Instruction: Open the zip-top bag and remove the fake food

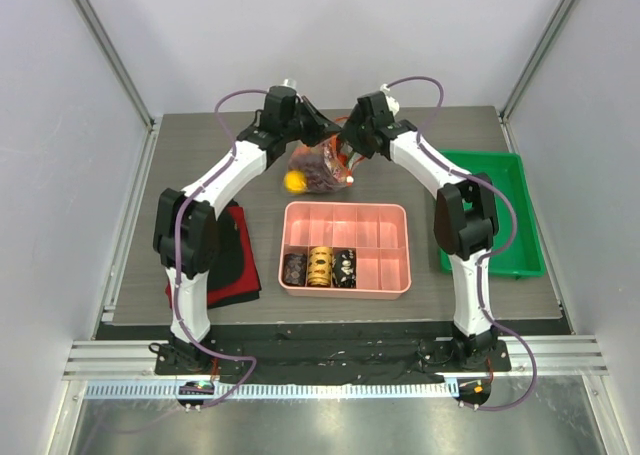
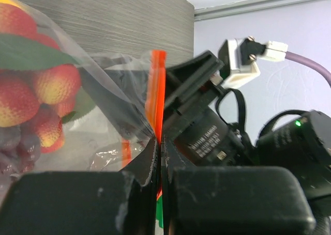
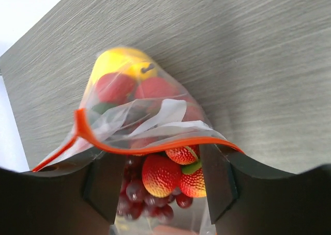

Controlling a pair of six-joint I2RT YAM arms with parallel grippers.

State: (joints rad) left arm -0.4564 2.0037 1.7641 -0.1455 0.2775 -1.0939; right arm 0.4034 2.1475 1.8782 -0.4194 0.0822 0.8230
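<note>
On the left, the left fingers (image 2: 155, 165) are pinched tight on the clear plastic just by the red-orange strip of the zip-top bag (image 1: 314, 168), which is over the far middle of the tabletop (image 1: 200, 165). The fake food (image 3: 160, 175) sits inside it. To the right, the right fingers (image 1: 348, 143) stand apart, astride the bag's mouth.

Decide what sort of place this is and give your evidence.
Probably a robot lab workcell: white panels enclose a grey table, two arms are bolted at its near edge, with a pink divided tray and green bin.
</note>
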